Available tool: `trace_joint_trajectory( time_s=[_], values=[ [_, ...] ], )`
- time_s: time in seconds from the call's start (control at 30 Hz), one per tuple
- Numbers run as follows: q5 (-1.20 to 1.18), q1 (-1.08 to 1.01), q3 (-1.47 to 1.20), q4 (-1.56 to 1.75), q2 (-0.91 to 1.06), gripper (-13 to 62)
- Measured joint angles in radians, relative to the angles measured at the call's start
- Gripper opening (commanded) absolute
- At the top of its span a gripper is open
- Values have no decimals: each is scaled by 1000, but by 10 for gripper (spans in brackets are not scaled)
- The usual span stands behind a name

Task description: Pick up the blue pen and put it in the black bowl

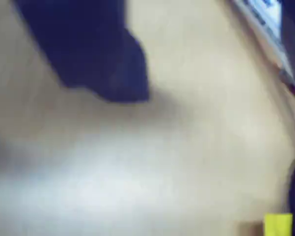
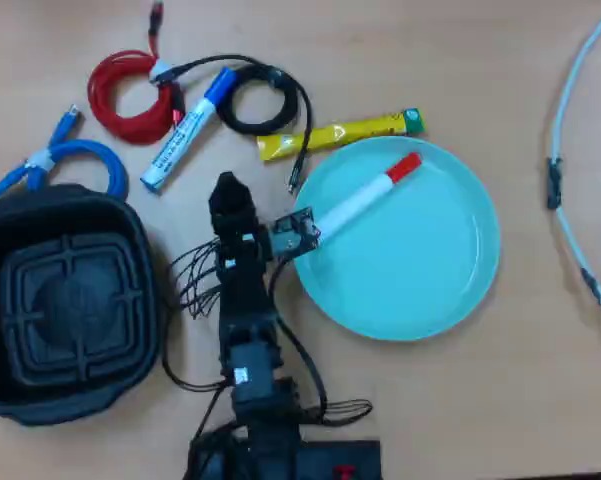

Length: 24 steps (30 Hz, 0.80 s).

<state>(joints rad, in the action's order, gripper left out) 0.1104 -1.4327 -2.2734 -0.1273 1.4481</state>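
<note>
In the overhead view the blue pen lies slanted on the wooden table, its blue cap toward the top right, between a red and a black cable coil. The black bowl stands at the left edge with nothing in it. My gripper hovers just right of the pen's lower end, apart from it, pointing up the picture. Its jaws read as one dark mass, but they are part open. The wrist view is blurred; one dark finger hangs over bare table, and a white, blue-printed strip crosses the top right corner.
A turquoise plate holding a red-capped marker sits right of the arm. A yellow sachet lies just above the plate; a red cable, black cable and blue cable crowd the top left. A light-blue cable curves at the right.
</note>
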Motion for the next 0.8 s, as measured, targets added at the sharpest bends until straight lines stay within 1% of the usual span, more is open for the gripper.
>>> trace_joint_trajectory(
  time_s=[0.03, 0.07, 0.1, 0.17, 0.2, 0.43, 0.5, 0.67, 0.8],
  values=[
    [18, 31, 32, -37, 21, 311],
    [77, 95, 149, -173, 72, 311],
    [140, 153, 196, -334, 132, 311],
    [227, 213, 198, -563, 239, 310],
    [255, 212, 198, -607, 267, 310],
    [288, 218, 201, -621, 275, 309],
    [290, 219, 264, -653, 275, 309],
    [293, 239, 572, -922, 264, 310],
    [293, 241, 914, -1140, 112, 311]
  ],
)
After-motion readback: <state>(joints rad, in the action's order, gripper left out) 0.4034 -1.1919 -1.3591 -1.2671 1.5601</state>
